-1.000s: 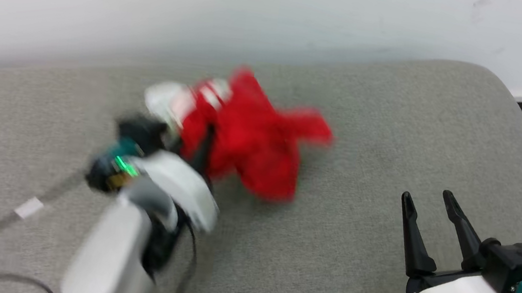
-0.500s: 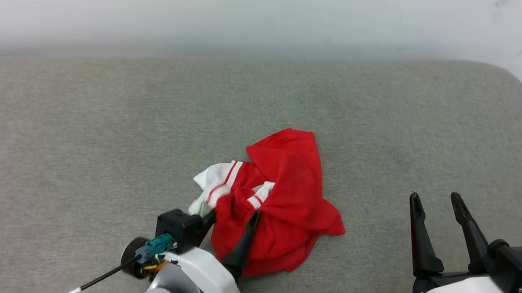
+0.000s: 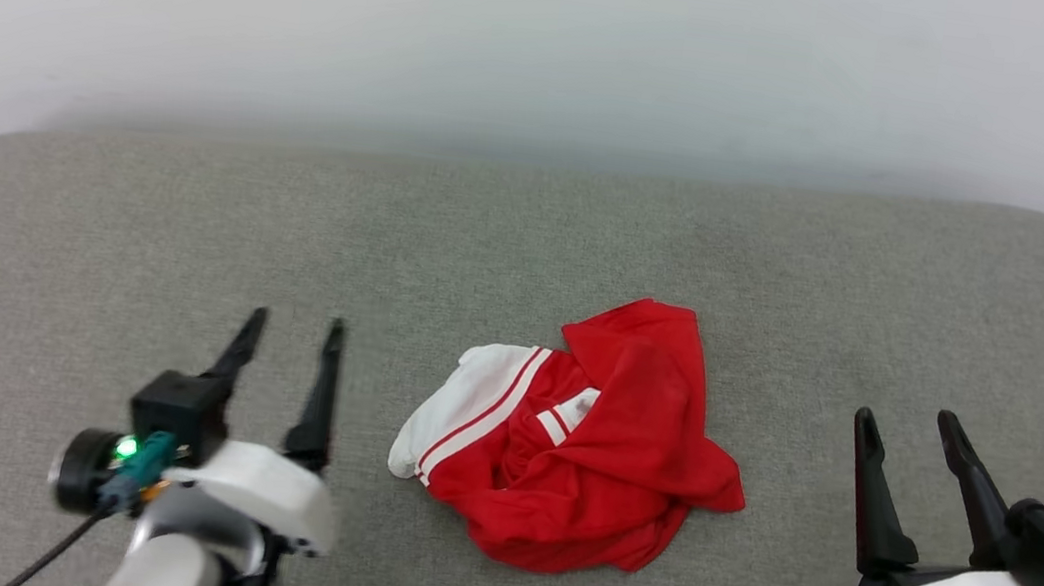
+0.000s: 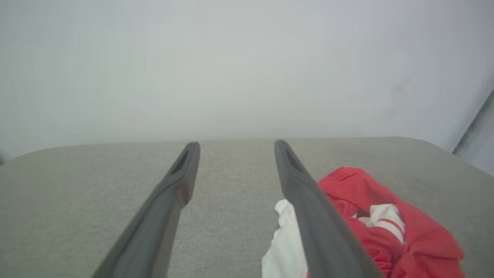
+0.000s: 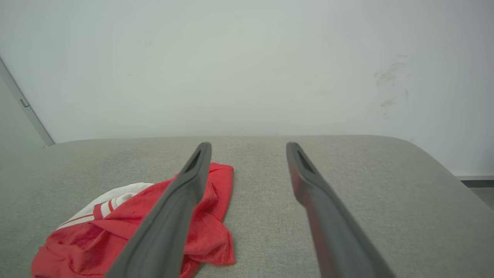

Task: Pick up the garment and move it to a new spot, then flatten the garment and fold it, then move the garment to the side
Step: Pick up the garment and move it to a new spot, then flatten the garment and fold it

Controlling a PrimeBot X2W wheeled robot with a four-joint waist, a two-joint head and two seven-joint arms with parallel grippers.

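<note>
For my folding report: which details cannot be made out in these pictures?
Print on the garment: head view, buried in its own crumples.
Its middle: left wrist view, behind a left claw finger.
Its near side: right wrist view, behind a right claw finger, cut off below.

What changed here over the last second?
The left gripper, which was carrying the garment and setting it down, has let go and drawn back to the garment's left, fingers open. The garment lies crumpled on the grey cushion. The right gripper stayed open and idle; the camera shifted.
</note>
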